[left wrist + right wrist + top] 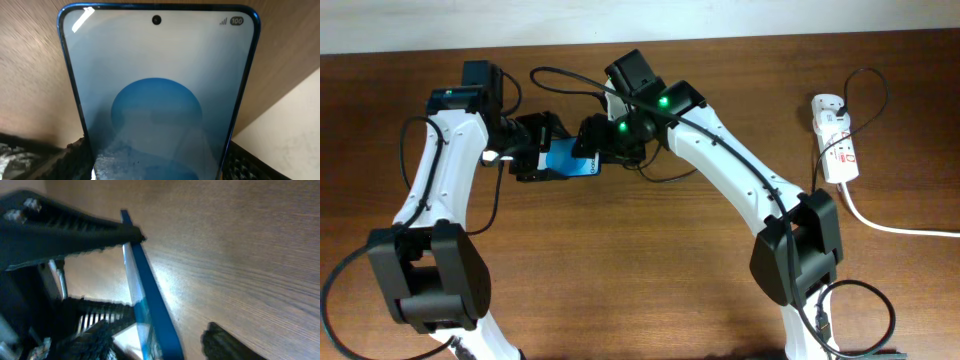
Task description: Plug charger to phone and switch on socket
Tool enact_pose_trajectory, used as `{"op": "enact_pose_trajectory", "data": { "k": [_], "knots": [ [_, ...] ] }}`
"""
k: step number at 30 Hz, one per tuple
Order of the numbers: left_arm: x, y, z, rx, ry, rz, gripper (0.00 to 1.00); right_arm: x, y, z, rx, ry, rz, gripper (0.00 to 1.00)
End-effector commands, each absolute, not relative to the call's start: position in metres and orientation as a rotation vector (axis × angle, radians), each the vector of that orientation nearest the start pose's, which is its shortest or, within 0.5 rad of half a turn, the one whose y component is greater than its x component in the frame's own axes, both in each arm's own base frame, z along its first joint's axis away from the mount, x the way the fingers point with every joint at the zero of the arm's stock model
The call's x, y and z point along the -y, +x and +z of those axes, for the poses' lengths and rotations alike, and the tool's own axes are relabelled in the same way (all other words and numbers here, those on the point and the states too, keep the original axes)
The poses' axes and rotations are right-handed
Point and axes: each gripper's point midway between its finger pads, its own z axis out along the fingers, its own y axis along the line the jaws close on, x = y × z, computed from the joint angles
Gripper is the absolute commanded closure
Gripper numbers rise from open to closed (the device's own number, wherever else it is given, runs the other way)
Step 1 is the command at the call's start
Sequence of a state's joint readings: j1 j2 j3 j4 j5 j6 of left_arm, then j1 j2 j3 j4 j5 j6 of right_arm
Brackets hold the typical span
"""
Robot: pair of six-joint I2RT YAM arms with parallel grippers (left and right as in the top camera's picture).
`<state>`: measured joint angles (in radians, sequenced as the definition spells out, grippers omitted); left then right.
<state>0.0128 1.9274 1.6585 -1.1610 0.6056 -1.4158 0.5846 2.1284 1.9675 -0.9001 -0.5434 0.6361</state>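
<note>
Phone (572,162) sits clamped in left tool (548,155).

Phone (570,160), blue screen lit, left of centre, white socket (835,140) well apart, far right

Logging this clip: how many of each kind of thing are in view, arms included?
phone: 1
power strip: 1
cables: 2, black charger cable and white cord
robot arms: 2, left arm and right arm
Total: 6
</note>
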Motion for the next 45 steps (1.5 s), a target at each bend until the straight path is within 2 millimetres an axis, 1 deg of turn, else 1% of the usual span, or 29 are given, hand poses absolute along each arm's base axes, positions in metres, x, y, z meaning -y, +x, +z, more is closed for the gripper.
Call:
{"op": "enact_pose_trajectory", "data": {
  "k": [1, 3, 5, 11, 13, 15, 17, 25, 27, 29, 30, 31, 32, 34, 35, 37, 39, 40, 42, 43, 44, 45],
  "knots": [
    [0.114, 0.394, 0.171, -2.548, -2.085, -1.214, 1.0, -0.367, 0.392, 0.167, -2.801, -0.129, 1.018, 0.43],
    [0.121, 0.393, 0.178, -2.559, -2.081, -1.298, 1.0, -0.371, 0.393, 0.169, -2.785, -0.119, 1.029, 0.46],
    [0.122, 0.393, 0.179, -2.56, -2.081, -1.313, 1.0, -0.374, 0.394, 0.17, -2.773, -0.122, 1.021, 0.49],
    [0.122, 0.393, 0.179, -2.56, -2.081, -1.314, 1.0, -0.374, 0.394, 0.169, -2.772, -0.123, 1.007, 0.64],
    [0.123, 0.393, 0.18, -2.561, -2.081, -1.325, 1.0, -0.374, 0.394, 0.169, -2.774, -0.115, 1.01, 0.65],
    [0.127, 0.392, 0.185, -2.566, -2.076, -1.382, 1.0, -0.376, 0.393, 0.17, -2.779, -0.091, 1.03, 0.65],
    [0.128, 0.392, 0.186, -2.568, -2.075, -1.4, 1.0, -0.376, 0.393, 0.17, -2.779, -0.091, 1.031, 0.66],
    [0.128, 0.392, 0.186, -2.568, -2.074, -1.398, 1.0, -0.376, 0.393, 0.171, -2.777, -0.094, 1.037, 0.81],
    [0.128, 0.392, 0.186, -2.568, -2.074, -1.398, 0.86, -0.377, 0.394, 0.172, -2.772, -0.097, 1.041, 0.85],
    [0.128, 0.392, 0.186, -2.568, -2.074, -1.398, 0.68, -0.377, 0.394, 0.172, -2.771, -0.098, 1.043, 0.86],
    [0.128, 0.392, 0.186, -2.568, -2.074, -1.397, 0.52, -0.377, 0.394, 0.172, -2.771, -0.098, 1.043, 0.86],
    [0.128, 0.392, 0.186, -2.568, -2.075, -1.393, 0.45, -0.377, 0.394, 0.172, -2.771, -0.098, 1.043, 0.86],
    [0.128, 0.392, 0.186, -2.568, -2.075, -1.393, 0.29, -0.377, 0.394, 0.172, -2.771, -0.098, 1.044, 0.87],
    [0.128, 0.392, 0.186, -2.568, -2.075, -1.392, 0.05, -0.377, 0.394, 0.172, -2.771, -0.097, 1.044, 0.89],
    [0.128, 0.392, 0.186, -2.568, -2.075, -1.392, 0.0, -0.377, 0.394, 0.172, -2.771, -0.096, 1.043, 0.91],
    [0.124, 0.393, 0.181, -2.563, -2.078, -1.342, 0.01, -0.372, 0.398, 0.174, -2.771, -0.081, 1.07, 0.95],
    [0.122, 0.393, 0.179, -2.56, -2.081, -1.31, 0.01, -0.365, 0.402, 0.177, -2.77, -0.065, 1.112, 0.96],
    [0.122, 0.393, 0.179, -2.56, -2.081, -1.31, 0.01, -0.361, 0.405, 0.18, -2.767, -0.057, 1.135, 0.96],
    [0.122, 0.393, 0.179, -2.561, -2.079, -1.31, 0.01, -0.343, 0.413, 0.184, -2.768, -0.016, 1.136, 0.96],
    [0.122, 0.393, 0.179, -2.594, -1.998, -1.319, 0.0, -0.332, 0.415, 0.187, -2.768, -0.015, 1.121, 0.96],
    [0.122, 0.393, 0.179, -2.646, -1.855, -1.333, 0.0, -0.317, 0.415, 0.193, -2.773, -0.017, 1.099, 0.96],
    [0.122, 0.393, 0.179, -2.679, -1.757, -1.339, 0.0, -0.305, 0.415, 0.2, -2.763, -0.023, 1.084, 0.96]
  ]
}}
